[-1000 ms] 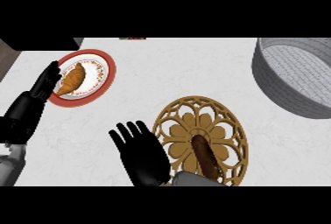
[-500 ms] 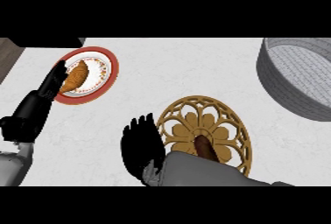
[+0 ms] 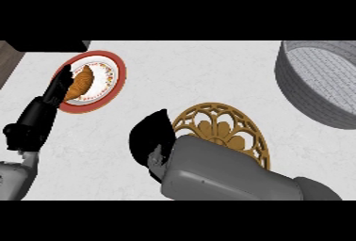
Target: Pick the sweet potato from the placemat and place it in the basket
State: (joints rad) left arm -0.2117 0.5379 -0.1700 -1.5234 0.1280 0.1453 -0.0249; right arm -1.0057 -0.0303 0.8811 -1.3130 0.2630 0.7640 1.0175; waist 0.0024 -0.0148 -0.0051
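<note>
My right hand point(image 3: 151, 141) lies at the near left edge of the round, golden-brown openwork placemat point(image 3: 221, 128), with my grey right forearm point(image 3: 222, 172) stretched across the mat's near part. From here I see only the black back of that hand, so I cannot tell whether its fingers are spread, curled or wrapped round anything. The sweet potato is hidden from me; no part of it shows on the uncovered part of the mat, and I cannot tell whether it sits under my arm or hand. The grey woven basket point(image 3: 323, 82) stands far right, well apart from the mat, on the white marbled counter point(image 3: 195, 75). My left hand point(image 3: 57, 89) rests at the left with straight, relaxed fingers lying over the near left rim of a red-rimmed white plate point(image 3: 111, 75) that carries a golden croissant point(image 3: 82, 82).
</note>
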